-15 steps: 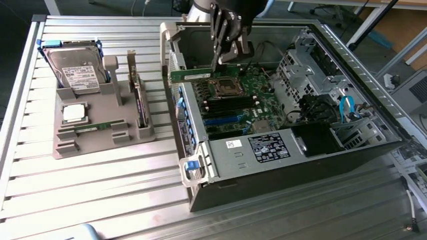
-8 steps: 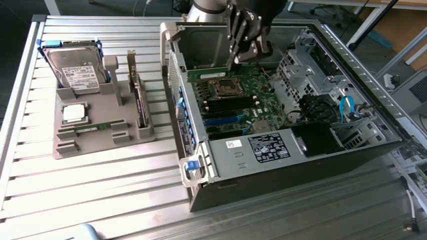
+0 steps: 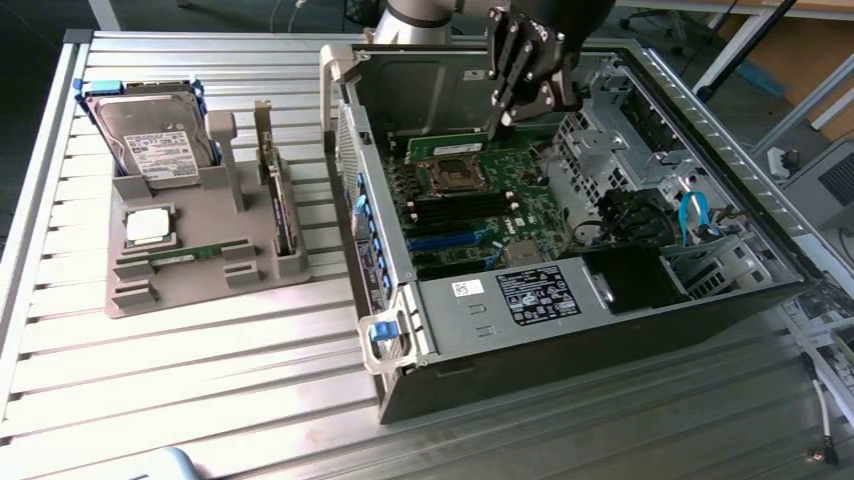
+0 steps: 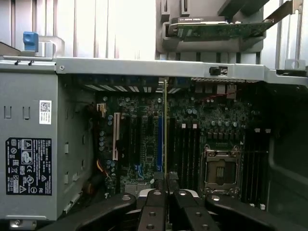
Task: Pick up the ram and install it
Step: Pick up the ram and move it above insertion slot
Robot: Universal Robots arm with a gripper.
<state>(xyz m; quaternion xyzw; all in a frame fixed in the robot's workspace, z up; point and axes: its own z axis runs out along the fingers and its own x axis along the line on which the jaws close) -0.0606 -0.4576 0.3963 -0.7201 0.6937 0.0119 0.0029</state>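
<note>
A slatted aluminium table (image 3: 200, 400) carries a black open computer case (image 3: 601, 330) lying on its side, with a grey moulded parts tray (image 3: 200, 290) on the exterior view's left. Inside the case lies the green motherboard (image 3: 494, 200). Over it hangs the black gripper (image 4: 166, 180), fingers pinched on the ram (image 4: 165, 125), a thin green stick seen edge-on, pointing at the board's slots. A second green memory stick (image 3: 187, 255) lies in the tray.
</note>
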